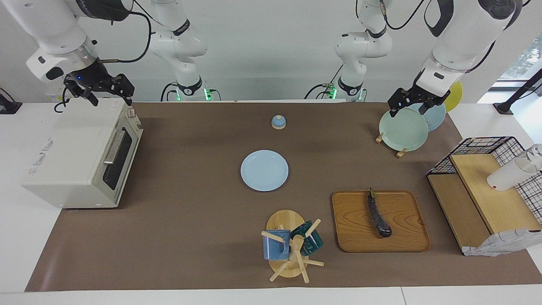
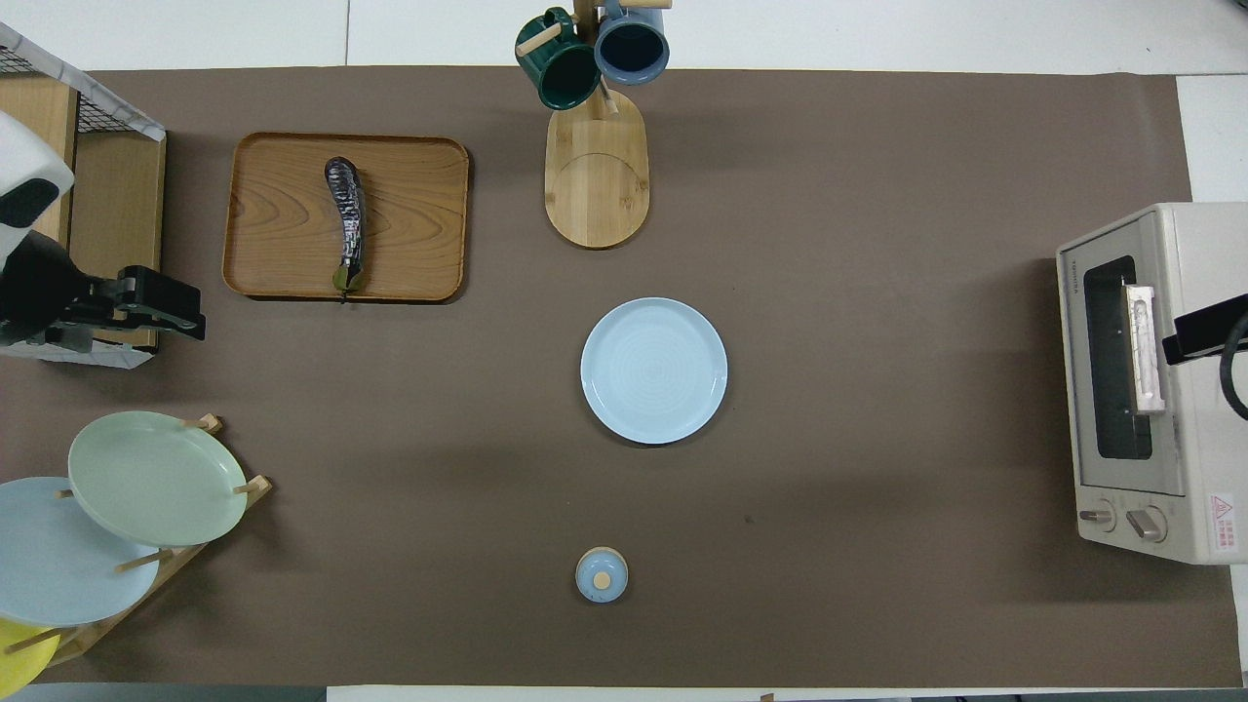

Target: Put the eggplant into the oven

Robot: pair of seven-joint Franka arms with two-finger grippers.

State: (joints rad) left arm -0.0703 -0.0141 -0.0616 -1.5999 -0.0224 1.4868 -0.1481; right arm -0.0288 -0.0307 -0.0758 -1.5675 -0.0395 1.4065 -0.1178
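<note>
**A:** ok so the long glossy dark-purple eggplant (image 1: pixel 379 216) is lying on the rectangular wooden tray (image 1: pixel 406 237), toward the left arm's end of the table, stem tip pointing at the robots. How's it gonna handle imo?

**B:** Looking light and fairly stiff, but that skin is shiny so prob slippery, and it'll bruise if squeezed hard. I'd be grabbing across the middle of the body, not the thin stem end, so it isn't tipping or sliding out.

**A:** Grippers atm?

**B:** Left gripper (image 1: pixel 413 103) is hanging near the standing pale-green plate (image 1: pixel 403 129) in the wooden rack, fingers spread, holding nothing. Right gripper (image 1: pixel 101 91) is hovering over the top of the boxy off-white toaster oven (image 1: pixel 80 156), fingers also apart, empty afaict.

**A:** Oven door?

**B:** Looking shut, the metal bar handle (image 1: pixel 113 147) sitting up against the dark glass, so it'd need opening first.

**A:** Anything we aren't seeing?

**B:** Inside of the oven, the glass is too dark, can't tell if there's a rack. In the overhead view the right gripper is mostly cut off at the edge. The eggplant's underside is hidden too.
</note>
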